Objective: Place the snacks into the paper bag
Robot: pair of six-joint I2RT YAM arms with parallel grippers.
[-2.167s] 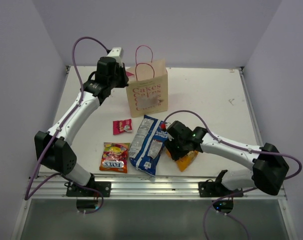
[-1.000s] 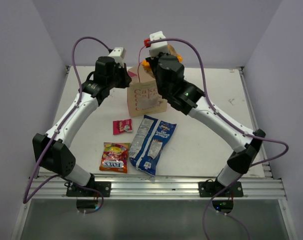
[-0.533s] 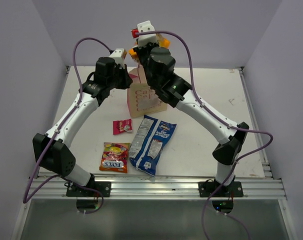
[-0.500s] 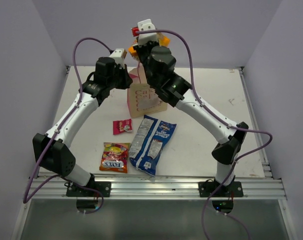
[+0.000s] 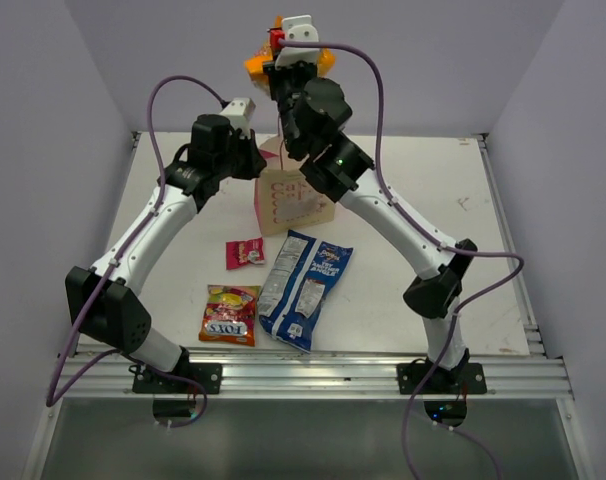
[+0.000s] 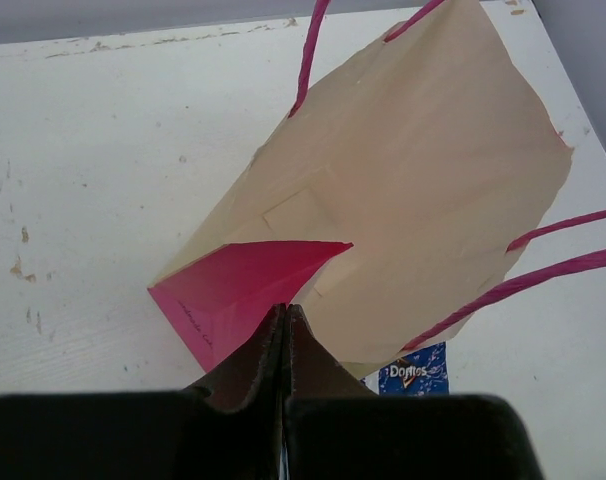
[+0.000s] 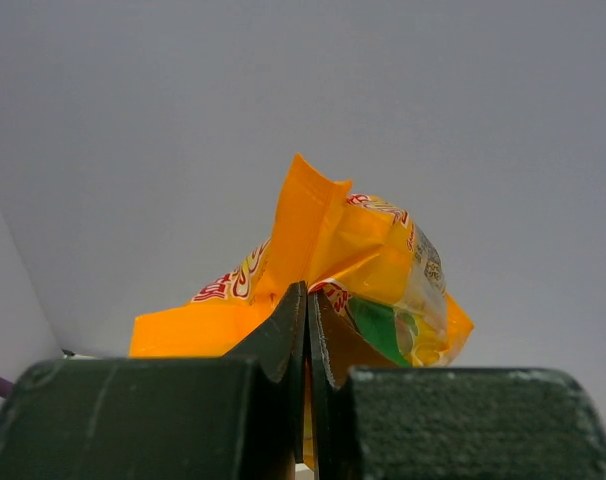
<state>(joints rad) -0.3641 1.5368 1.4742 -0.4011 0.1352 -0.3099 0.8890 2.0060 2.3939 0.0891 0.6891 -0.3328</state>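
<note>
a: where was the paper bag (image 5: 283, 205)?
b: it stood on the tabletop (image 5: 433, 210) near the far edge, a little to the left of the middle. the left pincer (image 6: 285, 312) was clenched on the pink side fold of the bag, close to its top.
a: and the right pincer (image 7: 306, 300)?
b: it was raised high above the bag and it was grasping the orange-yellow packet (image 7: 333, 250). the packet stuck out on both sides of the closed fingers.
a: where were the other snacks?
b: three lay flat toward the near edge of the tabletop. the long blue-white bag (image 5: 303, 285) lay slanted about the middle. the red-yellow "fox's" packet (image 5: 229, 314) was just beside it on the left. the small pink-red sachet (image 5: 245, 252) lay between that packet and the paper bag, apart from both.
a: was anything inside the paper bag?
b: i could not tell, the right arm hid its mouth.
</note>
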